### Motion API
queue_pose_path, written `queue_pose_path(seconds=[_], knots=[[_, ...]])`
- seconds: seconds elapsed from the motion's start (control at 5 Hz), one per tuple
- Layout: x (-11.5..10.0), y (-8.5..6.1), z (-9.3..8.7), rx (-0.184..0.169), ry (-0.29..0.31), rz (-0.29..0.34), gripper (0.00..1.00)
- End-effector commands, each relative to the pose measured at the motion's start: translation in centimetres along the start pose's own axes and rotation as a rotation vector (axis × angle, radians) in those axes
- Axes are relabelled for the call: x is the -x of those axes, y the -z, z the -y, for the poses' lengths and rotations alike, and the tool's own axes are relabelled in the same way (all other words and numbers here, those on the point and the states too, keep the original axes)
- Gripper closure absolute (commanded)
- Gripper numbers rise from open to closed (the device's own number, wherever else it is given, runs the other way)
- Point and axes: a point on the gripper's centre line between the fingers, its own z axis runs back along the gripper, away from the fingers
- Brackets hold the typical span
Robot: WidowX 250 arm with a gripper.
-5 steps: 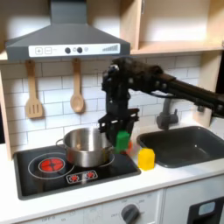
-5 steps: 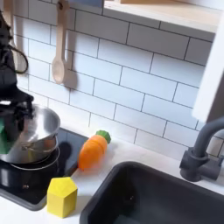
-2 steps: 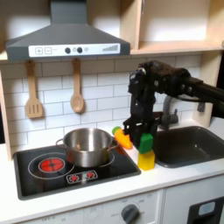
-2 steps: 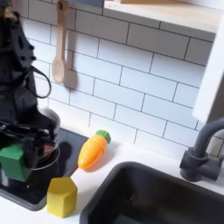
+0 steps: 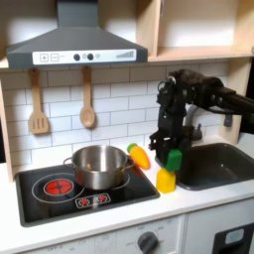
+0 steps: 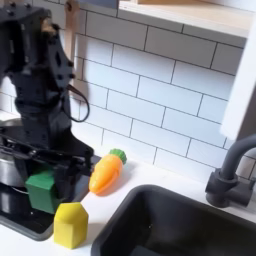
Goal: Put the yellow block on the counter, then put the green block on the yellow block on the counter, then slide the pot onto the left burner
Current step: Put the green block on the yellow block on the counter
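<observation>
Two toy blocks appear in the first exterior view: the yellow block [image 5: 166, 180] stands on the off-white counter [image 5: 119, 220] between the black cooktop [image 5: 40, 204] and the sink basin [image 5: 220, 162], and the green block [image 5: 175, 159] hangs just above it, held in the gripper [image 5: 173, 156] of the black arm. The jaws are closed on the green block; whether the two blocks touch cannot be told. The steel pot [image 5: 98, 166] sits on the cooktop toward the first exterior view's right, beside the burner [image 5: 59, 186] with red rings. An orange carrot toy [image 5: 139, 156] lies behind the pot's right edge.

In the second exterior view, the gripper [image 6: 42, 188] grips the green block [image 6: 41, 190] between its jaws, above and slightly to the second exterior view's left of the yellow block [image 6: 70, 224], with no gap visible between them. The carrot toy [image 6: 105, 171] lies on the counter [image 6: 140, 182] behind. A grey faucet [image 6: 233, 170] stands at the second exterior view's right.
</observation>
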Motion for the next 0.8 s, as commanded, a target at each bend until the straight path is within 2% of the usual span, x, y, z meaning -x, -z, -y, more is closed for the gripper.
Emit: queue_pose_path(seconds=[0.0, 0.6], knots=[[-1.07, 1.23, 0.81, -0.045, 0.015, -0.029, 1.00], [-0.22, 1.92, 0.56, -0.061, 0.004, -0.080, 1.00]])
